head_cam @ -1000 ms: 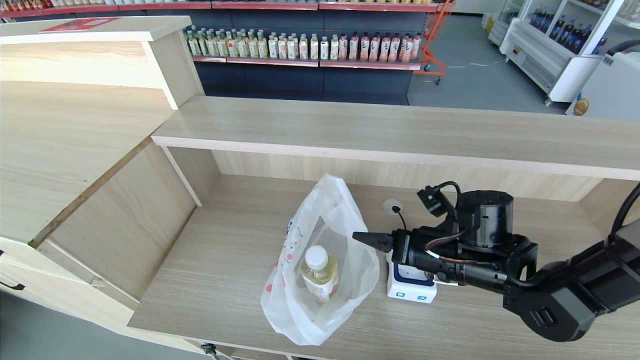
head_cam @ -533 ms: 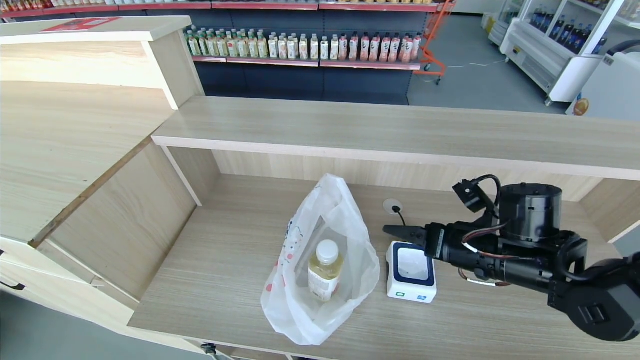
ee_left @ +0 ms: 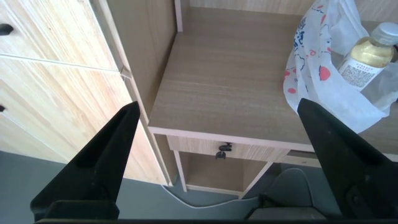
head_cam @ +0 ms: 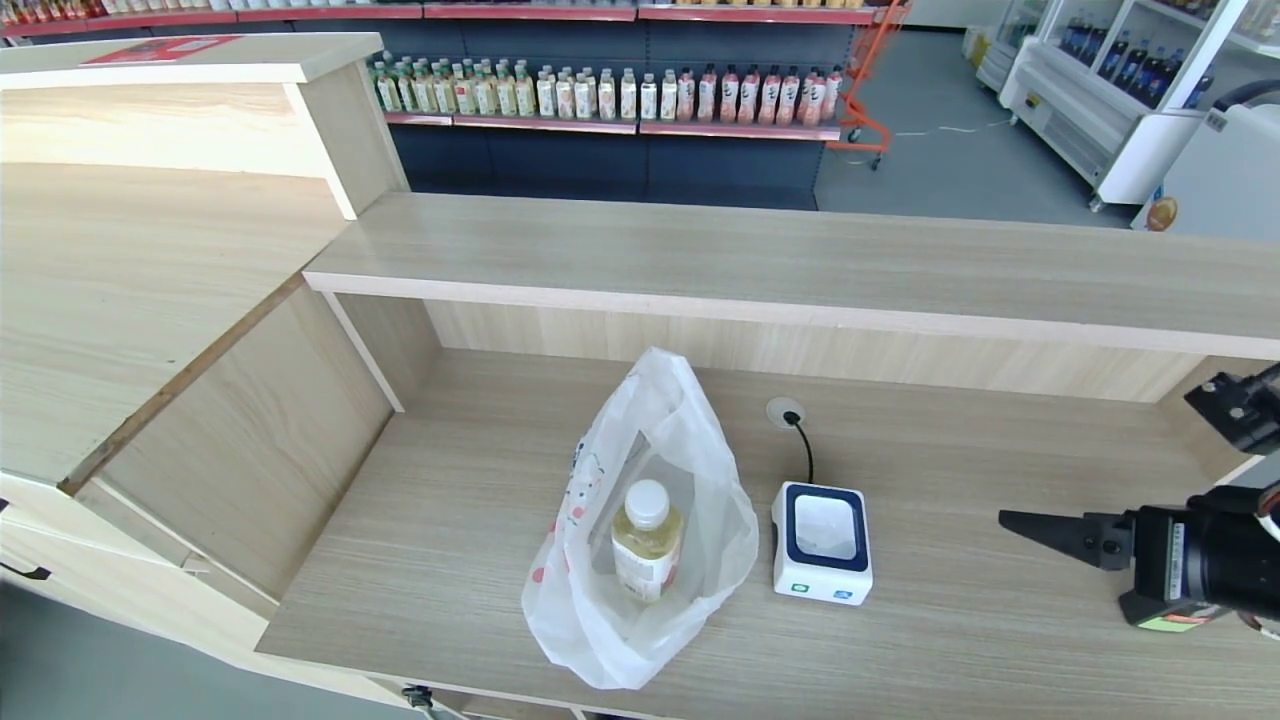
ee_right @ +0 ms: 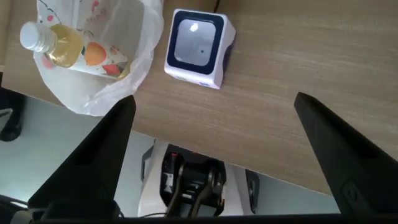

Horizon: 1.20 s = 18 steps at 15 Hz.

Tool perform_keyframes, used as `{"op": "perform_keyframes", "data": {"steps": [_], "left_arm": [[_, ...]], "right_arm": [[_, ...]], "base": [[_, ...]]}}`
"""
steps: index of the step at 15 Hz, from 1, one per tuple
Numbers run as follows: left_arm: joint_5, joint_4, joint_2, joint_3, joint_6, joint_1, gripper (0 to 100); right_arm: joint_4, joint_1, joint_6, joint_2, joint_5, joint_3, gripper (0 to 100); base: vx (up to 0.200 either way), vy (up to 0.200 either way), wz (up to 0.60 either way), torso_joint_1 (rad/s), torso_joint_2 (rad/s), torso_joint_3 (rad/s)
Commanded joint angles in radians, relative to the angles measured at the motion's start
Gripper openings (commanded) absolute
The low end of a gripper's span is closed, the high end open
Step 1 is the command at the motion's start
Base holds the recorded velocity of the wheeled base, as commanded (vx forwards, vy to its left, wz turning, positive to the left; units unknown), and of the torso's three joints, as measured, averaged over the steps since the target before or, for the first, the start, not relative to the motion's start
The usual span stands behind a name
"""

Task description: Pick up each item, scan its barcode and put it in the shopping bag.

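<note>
right gripper (head_cam: 1030,525) pulled back from scanner (head_cam: 822,540) toward 3 o'clock, jaws spread, empty; bottle (head_cam: 645,540) sat in shopping bag (head_cam: 600,620), so that item looked done.

The pale wooden counter (head_cam: 1000,640) below my right claw (head_cam: 1045,528) carries two things. A white barcode scanner (head_cam: 822,545) sits flat well to the claw's left, its black cable (head_cam: 805,450) running back to a round grommet (head_cam: 785,410). A white plastic shopping bag (head_cam: 580,610) stands just beside the scanner, farther left.

No legible print on the bottle (head_cam: 645,540) label
</note>
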Motion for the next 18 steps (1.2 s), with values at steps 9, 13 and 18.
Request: {"op": "perform_keyframes", "data": {"steps": [9, 13, 18], "left_arm": [[0.0, 0.0, 0.0, 0.0, 0.001, 0.0, 100], [-0.001, 0.0, 0.0, 0.0, 0.001, 0.0, 100], [0.0, 0.0, 0.0, 0.0, 0.001, 0.0, 100]], "right_arm": [[0.177, -0.116, -0.016, -0.22, -0.012, -0.014, 100], [0.197, -0.122, -0.013, -0.229, -0.01, -0.019, 100], [0.232, -0.126, 0.012, -0.244, -0.018, -0.016, 100]], "base": [[-0.044, 0.0, 0.0, 0.001, 0.0, 0.001], [0.0, 0.0, 0.0, 0.0, 0.0, 0.0], [-0.16, 0.0, 0.0, 0.01, 0.0, 0.0]]}}
